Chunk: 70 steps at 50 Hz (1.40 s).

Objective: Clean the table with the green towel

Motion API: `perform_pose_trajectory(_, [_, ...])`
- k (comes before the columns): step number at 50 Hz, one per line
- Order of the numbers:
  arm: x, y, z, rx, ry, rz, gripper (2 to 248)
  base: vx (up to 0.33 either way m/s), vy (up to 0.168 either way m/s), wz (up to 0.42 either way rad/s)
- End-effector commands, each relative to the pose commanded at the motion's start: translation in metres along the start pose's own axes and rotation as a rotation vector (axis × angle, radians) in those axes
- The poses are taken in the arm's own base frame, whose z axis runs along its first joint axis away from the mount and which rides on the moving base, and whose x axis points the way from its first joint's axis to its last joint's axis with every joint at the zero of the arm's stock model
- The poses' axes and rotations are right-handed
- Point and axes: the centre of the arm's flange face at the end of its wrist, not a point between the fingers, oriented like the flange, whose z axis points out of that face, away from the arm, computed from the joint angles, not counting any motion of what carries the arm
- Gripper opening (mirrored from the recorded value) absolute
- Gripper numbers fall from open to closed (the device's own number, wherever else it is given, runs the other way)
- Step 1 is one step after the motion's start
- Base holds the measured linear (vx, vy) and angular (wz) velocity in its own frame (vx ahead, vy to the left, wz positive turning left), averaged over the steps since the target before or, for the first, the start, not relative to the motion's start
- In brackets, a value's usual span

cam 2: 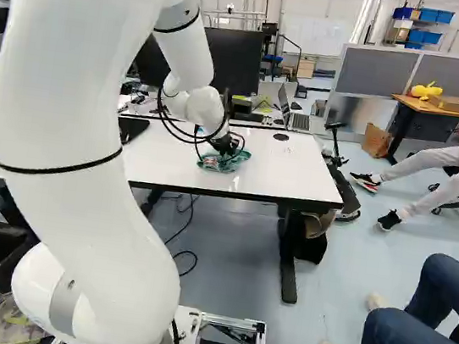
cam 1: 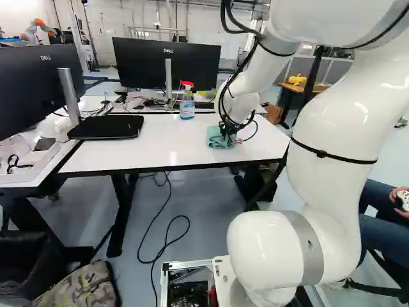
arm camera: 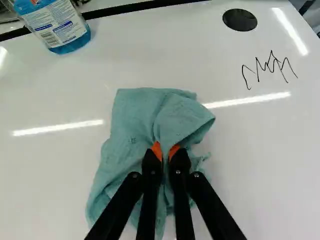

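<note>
Green towel [arm camera: 132, 117], loosely bunched on the glossy white tabletop [arm camera: 260, 170] and held by the claw [arm camera: 165, 153]: a raised fold is pinched between the orange pads [arm camera: 156, 150], while the remaining cloth is spread around and beneath the fingertips. A black scribble [arm camera: 270, 70] is seen on the tabletop ahead of the claw, on the side away from the spray bottle [arm camera: 62, 25], well apart from the towel. The cloth is judged to be light, limp and hard to damage; little squeeze is needed, but no stiffness is offered, so its loose edges may be dragged or rolled under during wiping. A thick fold near the middle is best gripped, as at present, with a flat layer kept below so that the tabletop is not scraped by the fingertips.
</note>
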Motion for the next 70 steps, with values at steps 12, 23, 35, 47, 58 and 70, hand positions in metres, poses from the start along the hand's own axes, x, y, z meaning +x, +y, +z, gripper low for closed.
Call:
perform_pose_trajectory(12, [-0.014,-0.01,-0.011,0.014,-0.005,-0.018,34,0.0,0.0,0.0])
perform_pose_trajectory(23, [-0.015,-0.023,-0.011,0.031,-0.006,-0.04,34,0.0,0.0,0.0])
perform_pose_trajectory(35, [-0.015,-0.023,-0.011,0.031,-0.006,-0.04,34,0.0,0.0,0.0])
perform_pose_trajectory(47, [-0.013,-0.023,-0.016,0.032,0.004,-0.04,34,0.0,0.0,0.0])
perform_pose_trajectory(58, [-0.009,-0.023,-0.028,0.034,0.03,-0.039,34,0.0,0.0,0.0])
perform_pose_trajectory(70, [-0.005,-0.023,-0.042,0.036,0.05,-0.039,34,0.0,0.0,0.0])
